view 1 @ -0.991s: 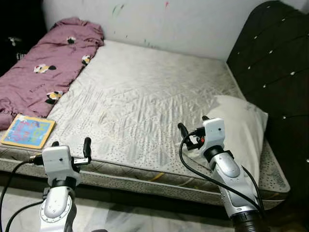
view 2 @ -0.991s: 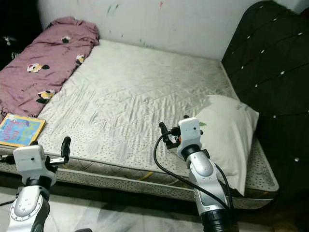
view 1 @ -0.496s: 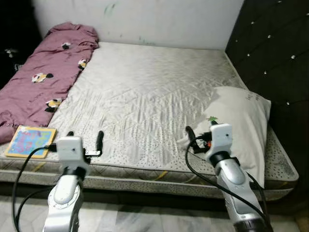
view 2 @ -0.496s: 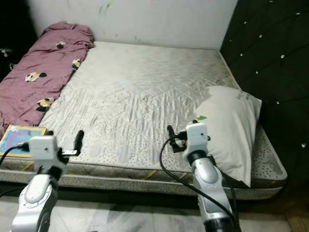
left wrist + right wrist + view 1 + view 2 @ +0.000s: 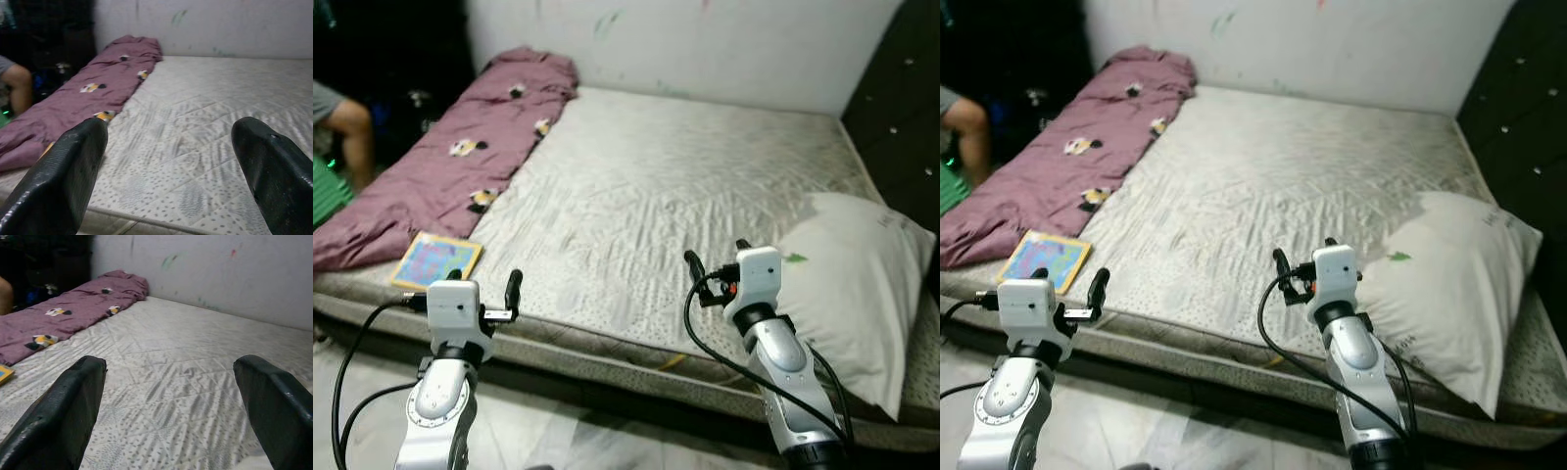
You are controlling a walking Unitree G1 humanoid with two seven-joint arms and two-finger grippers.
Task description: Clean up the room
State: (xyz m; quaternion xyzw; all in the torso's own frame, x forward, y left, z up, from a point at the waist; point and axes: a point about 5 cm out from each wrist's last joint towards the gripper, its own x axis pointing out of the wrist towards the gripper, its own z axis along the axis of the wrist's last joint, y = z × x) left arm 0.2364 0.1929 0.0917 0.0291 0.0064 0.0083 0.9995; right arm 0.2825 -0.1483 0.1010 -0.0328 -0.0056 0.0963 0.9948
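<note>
The bed [image 5: 705, 186] spans the scene: a bare quilted mattress, its near edge low in the head views, its far side against a pale wall [image 5: 724, 39] with small paint marks. A dark tufted headboard [image 5: 906, 108] stands at the robot's right, cut off by the frame.

A purple blanket [image 5: 460, 166] with flower print lies bunched along the left side of the bed, from the far corner to the near edge. A white pillow [image 5: 857, 294] lies at the right, near the headboard, its near corner overhanging the mattress edge. A small green mark sits on the pillow; what it is cannot be made out.

The left arm is raised in front of the near bed edge, forearm upright. The left hand [image 5: 487, 294] points toward the bed, held above the mattress border, fingers [image 5: 58, 181] spread apart, holding nothing. The right arm rises likewise. The right hand [image 5: 713, 269] is held over the near part of the mattress, just left of the pillow, fingers [image 5: 63, 416] apart and empty.

A person's bare leg [image 5: 347, 127] shows at the far left in the dark, mostly cut off. A green object beside it is cropped and not identifiable.

A colourful flat book [image 5: 435, 261] lies on the mattress near the edge, touching the blanket's lower end, near the left hand.
</note>
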